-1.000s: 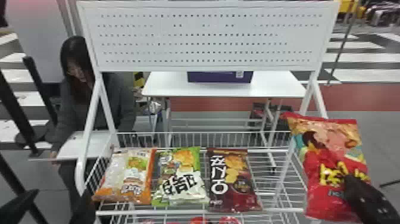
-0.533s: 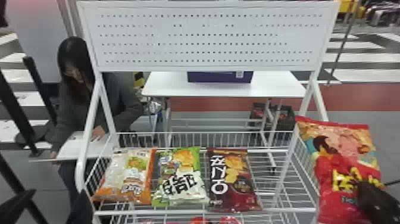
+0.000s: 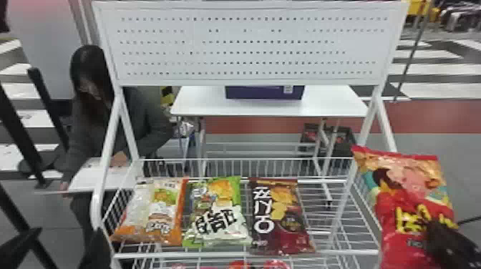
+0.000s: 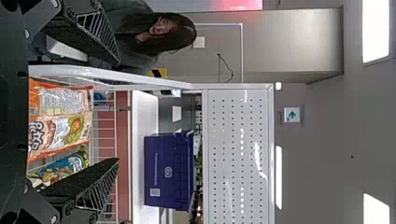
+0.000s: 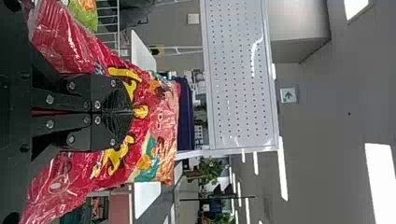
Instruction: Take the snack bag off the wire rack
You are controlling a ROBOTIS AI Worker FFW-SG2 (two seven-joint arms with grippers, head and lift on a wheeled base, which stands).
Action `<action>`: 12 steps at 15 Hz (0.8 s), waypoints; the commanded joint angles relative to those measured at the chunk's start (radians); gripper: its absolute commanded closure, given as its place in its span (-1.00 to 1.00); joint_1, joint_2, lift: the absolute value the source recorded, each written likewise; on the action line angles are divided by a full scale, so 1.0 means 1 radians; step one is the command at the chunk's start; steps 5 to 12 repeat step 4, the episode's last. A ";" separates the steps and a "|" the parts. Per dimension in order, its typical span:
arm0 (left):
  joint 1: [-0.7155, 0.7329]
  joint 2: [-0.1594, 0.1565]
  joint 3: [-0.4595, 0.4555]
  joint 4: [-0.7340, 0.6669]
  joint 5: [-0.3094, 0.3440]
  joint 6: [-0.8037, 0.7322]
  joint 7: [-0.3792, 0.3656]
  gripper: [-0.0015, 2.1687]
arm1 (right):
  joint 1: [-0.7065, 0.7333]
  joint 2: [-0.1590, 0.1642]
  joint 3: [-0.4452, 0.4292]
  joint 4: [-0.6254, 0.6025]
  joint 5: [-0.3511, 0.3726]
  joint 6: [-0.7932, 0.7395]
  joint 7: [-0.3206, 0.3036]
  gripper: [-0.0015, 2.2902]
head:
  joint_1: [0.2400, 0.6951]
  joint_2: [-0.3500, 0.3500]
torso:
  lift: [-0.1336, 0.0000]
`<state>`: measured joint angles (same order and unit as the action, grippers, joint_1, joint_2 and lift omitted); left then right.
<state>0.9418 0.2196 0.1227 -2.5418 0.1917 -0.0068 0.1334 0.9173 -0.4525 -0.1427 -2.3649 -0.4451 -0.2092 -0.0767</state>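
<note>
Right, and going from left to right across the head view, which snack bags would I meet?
Orange-and-white plastic snack bag, green-and-white plastic snack bag, dark maroon plastic snack bag, red plastic snack bag with yellow lettering.

- Red snack bag (image 3: 397, 247): lower end cut off by the head view's bottom edge, part hidden behind the right gripper (image 3: 435, 230).
- Purple box (image 3: 263, 93): top hidden behind the white panel (image 3: 247, 46).
- Red items (image 3: 275, 264) below: mostly cut off.

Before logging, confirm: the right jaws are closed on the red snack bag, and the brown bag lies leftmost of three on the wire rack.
Not leftmost: the head view shows the brown bag rightmost of three on the wire rack. The rest stands.
</note>
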 commanded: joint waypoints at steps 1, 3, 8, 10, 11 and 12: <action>0.000 0.000 0.000 0.002 0.000 0.000 0.000 -0.85 | 0.000 0.000 0.000 -0.007 0.000 0.009 -0.002 0.94 | 0.14 0.00 | 1.00; -0.001 0.000 0.000 0.003 0.000 0.000 0.000 -0.85 | 0.000 0.000 0.000 -0.005 0.000 0.009 -0.002 0.94 | 0.14 0.00 | 1.00; -0.001 0.000 0.002 0.003 0.000 0.000 0.000 -0.85 | 0.000 0.000 0.000 -0.005 0.000 0.006 -0.002 0.94 | 0.14 0.00 | 1.00; -0.001 0.000 0.002 0.003 0.000 0.000 0.000 -0.85 | 0.000 0.000 0.000 -0.005 0.000 0.006 -0.002 0.94 | 0.14 0.00 | 1.00; -0.001 0.000 0.002 0.003 0.000 0.000 0.000 -0.85 | 0.000 0.000 0.000 -0.005 0.000 0.006 -0.002 0.94 | 0.14 0.00 | 1.00; -0.001 0.000 0.002 0.003 0.000 0.000 0.000 -0.85 | 0.000 0.000 0.000 -0.005 0.000 0.006 -0.002 0.94 | 0.14 0.00 | 1.00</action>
